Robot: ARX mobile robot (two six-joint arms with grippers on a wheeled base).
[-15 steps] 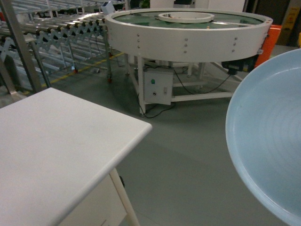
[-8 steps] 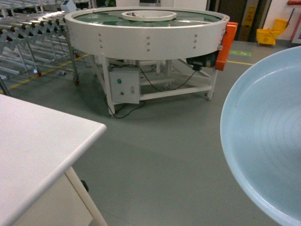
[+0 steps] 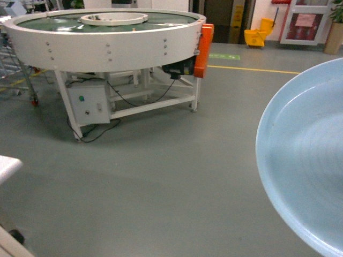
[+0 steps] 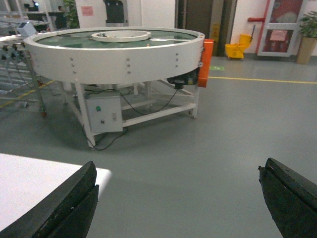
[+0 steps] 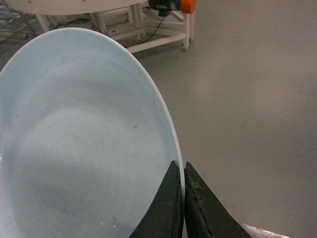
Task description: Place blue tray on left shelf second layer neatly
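The blue tray (image 3: 305, 171) is a pale blue round dish filling the right side of the head view, held up over the grey floor. In the right wrist view the blue tray (image 5: 84, 139) stands on edge, and my right gripper (image 5: 182, 171) is shut on its rim, one finger on each side. My left gripper (image 4: 178, 166) is open with nothing between its dark fingers (image 4: 74, 198); only floor lies beyond. The left shelf second layer is out of view.
A big round white conveyor table (image 3: 107, 37) on a frame stands ahead to the left, with a grey control box (image 3: 88, 104), loose cables and an orange guard (image 3: 203, 43). A white table corner (image 3: 6, 166) shows at the left edge. A yellow mop bucket (image 3: 256, 35) stands far back.
The view has swung to the right: the white table has slid almost out on the left, and the round conveyor has shifted left. The tray stays in the right gripper.
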